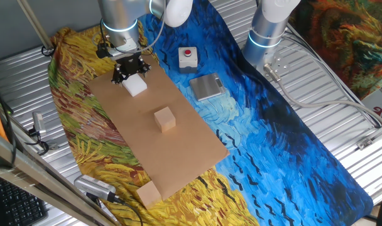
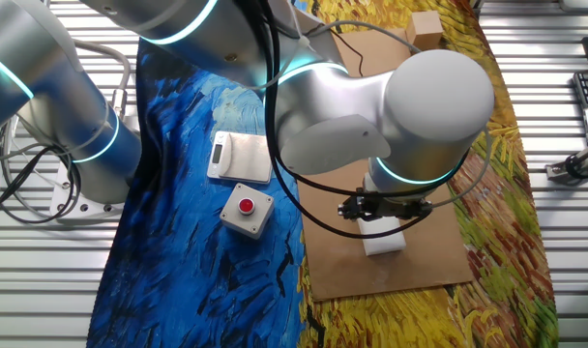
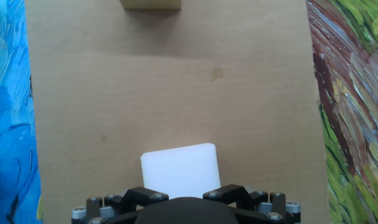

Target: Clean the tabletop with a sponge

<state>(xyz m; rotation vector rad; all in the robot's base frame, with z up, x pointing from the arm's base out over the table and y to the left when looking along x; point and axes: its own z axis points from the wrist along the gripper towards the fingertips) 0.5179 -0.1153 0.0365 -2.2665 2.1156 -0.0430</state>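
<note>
1. One arm in play, and its gripper (image 1: 129, 68) sits right over the sponge (image 1: 135, 85) at the end of the tabletop (image 1: 178, 150) nearest the arm's base.
2. Hand view tells the story: the sponge (image 3: 179, 171) pokes out at 12 o'clock from the black fingers (image 3: 142, 196), which bracket its near end on both sides. Not a grasp on the sponge yet: the fingers are wide open, and the hand hovers above it.
3. Sponge is a white foam block, smooth-faced with softly rounded corners, lying flat on the board; its long axis seems to run ahead, away from the hand.
4. Tabletop is a matte brown cardboard sheet, faintly ribbed, with a small stain out at 12 o'clock (image 3: 217, 74).
5. Key relation, in my read: the open board stretches away at 12 o'clock, so the wipe goes forward, and a tan wooden cube (image 1: 165, 119) stands dead ahead in that lane.
6. Second tan block (image 1: 149, 194) waits at the far corner; painted blue-and-yellow cloth (image 1: 285, 144) surrounds the board.
</note>
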